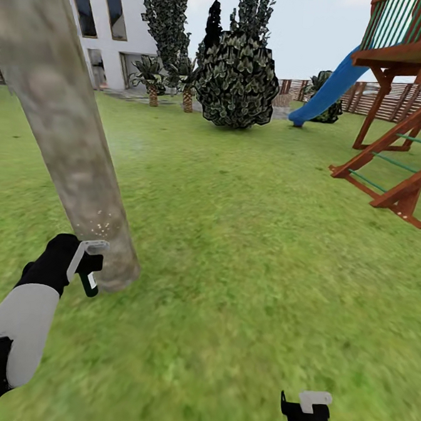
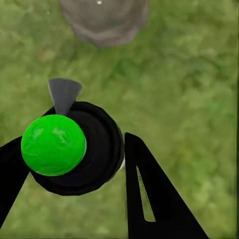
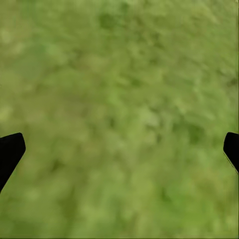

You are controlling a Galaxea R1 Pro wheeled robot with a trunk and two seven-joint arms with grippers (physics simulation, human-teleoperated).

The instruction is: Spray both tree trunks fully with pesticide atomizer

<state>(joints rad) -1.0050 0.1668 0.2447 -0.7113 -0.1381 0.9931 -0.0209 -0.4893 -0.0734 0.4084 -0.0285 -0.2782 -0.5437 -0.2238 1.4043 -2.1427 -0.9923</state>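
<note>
At left claw: left gripper clamped on the pesticide atomizer; bottle hangs just under the fingers, pale label facing out.
Atomizer vs trunk: just beside the flared base of the tree trunk, on the claw's far side; touching or a sliver apart, can't tell.
Pesticide: white specks on the bark right above the claw, low on the trunk only.
Left wrist view: atomizer seen end-on as a black round body between the two dark fingers, with a bright green ball on it and a grey wedge sticking out toward the trunk base. Head view gives none of that; it shows the label and trunk height instead.
Right claw: right gripper low over the lawn, well apart from atomizer and trunk. Jaws spread wide; right wrist view has the fingertips at opposite edges with blurred grass between.
Beyond the claws: dark round bush, white house, blue slide, red-brown play frame, slat fence.
</note>
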